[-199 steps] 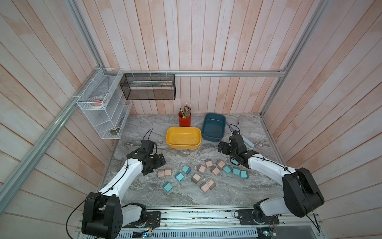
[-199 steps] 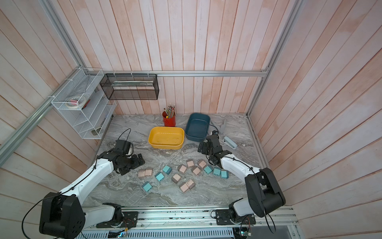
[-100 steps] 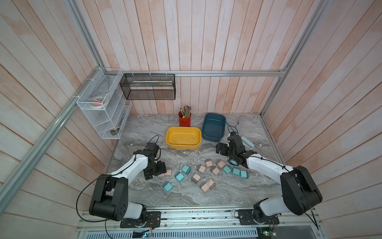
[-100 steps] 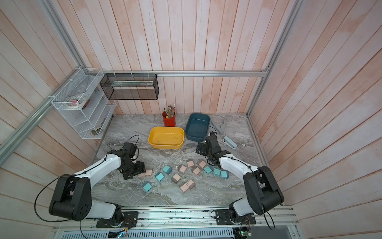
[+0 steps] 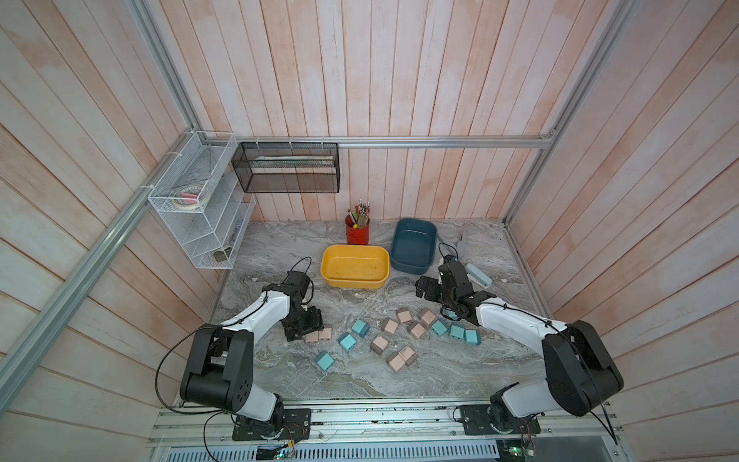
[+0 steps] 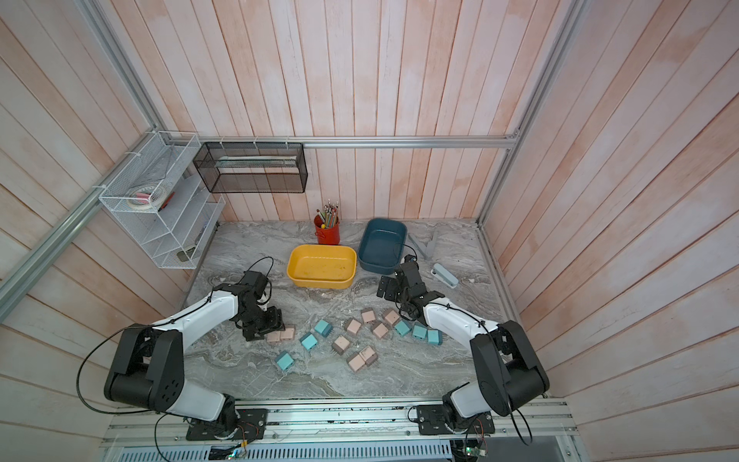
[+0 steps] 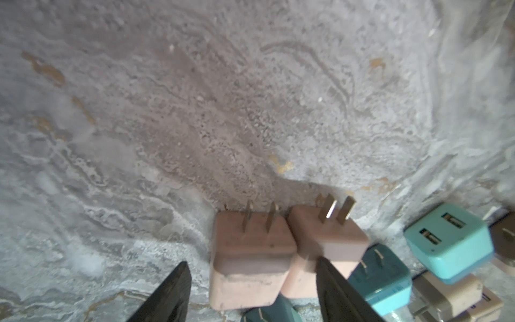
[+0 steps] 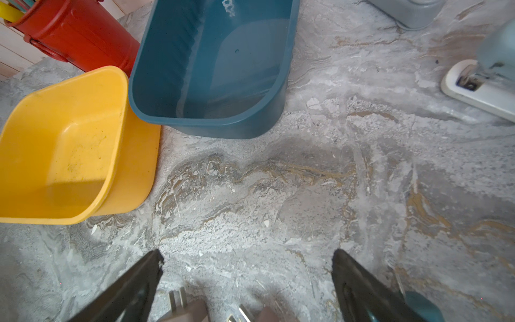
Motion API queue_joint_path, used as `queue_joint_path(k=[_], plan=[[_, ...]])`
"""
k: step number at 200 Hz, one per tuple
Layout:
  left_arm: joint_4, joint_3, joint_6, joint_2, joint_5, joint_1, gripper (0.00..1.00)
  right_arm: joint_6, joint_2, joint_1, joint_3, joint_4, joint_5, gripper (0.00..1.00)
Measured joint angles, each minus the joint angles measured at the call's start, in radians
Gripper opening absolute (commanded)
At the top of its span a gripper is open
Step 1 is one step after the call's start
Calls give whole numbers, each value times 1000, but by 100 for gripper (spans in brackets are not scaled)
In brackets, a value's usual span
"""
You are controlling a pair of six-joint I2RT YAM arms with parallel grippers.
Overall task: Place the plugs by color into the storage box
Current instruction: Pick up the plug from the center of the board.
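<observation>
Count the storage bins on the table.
2. The yellow bin sits mid-table toward the back wall. The blue bin is beside it on the robot's right, next to the red pencil cup. None look hidden.

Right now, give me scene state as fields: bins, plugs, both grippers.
yellow bin: empty
blue bin: empty
teal plugs: loose on table
pink plugs: loose on table
left gripper: open, jaws astride a pink plug, not clamped
right gripper: open, holds nothing, between blue bin and plugs
sorted: none
</observation>
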State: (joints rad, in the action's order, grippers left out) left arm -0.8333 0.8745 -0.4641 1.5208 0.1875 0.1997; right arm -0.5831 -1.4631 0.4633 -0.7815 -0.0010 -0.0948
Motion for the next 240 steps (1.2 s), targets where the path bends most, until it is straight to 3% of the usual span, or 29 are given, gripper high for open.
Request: queue_joint_path(k=[56,135,240], plan=[[-4,0,-18,-7,-15,17,68,1,0,4,1,0,8,98],[-129,-36,-65,-6,-166,18,68,1,0,6,2,2,19,98],[-86,-10,-51,61,-166,18,66,11,0,10,3,2,37,98]])
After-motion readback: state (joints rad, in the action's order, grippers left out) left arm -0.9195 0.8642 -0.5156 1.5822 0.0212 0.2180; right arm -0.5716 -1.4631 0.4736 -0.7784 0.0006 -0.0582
